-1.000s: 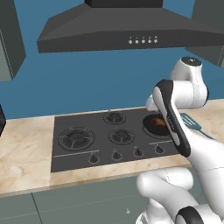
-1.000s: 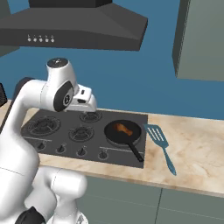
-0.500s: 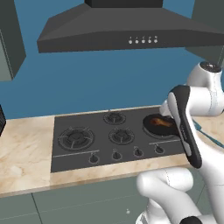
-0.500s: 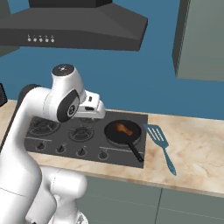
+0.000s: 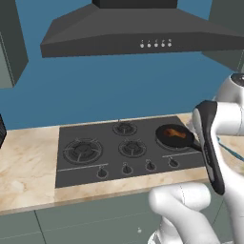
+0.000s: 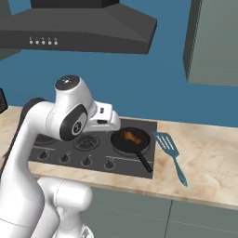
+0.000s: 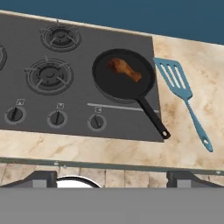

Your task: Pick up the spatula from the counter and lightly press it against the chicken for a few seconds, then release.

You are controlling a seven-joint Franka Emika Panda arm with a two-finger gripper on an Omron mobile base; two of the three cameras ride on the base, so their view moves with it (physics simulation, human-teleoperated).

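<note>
Ok, gripper is wide open with nothing between the jaws, high over the counter front edge. Beyond it is the cooktop. A black pan sits on its right side, handle toward the front, chicken inside. The blue spatula lies flat on the counter just right of the pan, untouched, head toward the wall.

I see even, bright, flat light; edges crisp; stovetop ahead of gripper reads matte dark.
</note>
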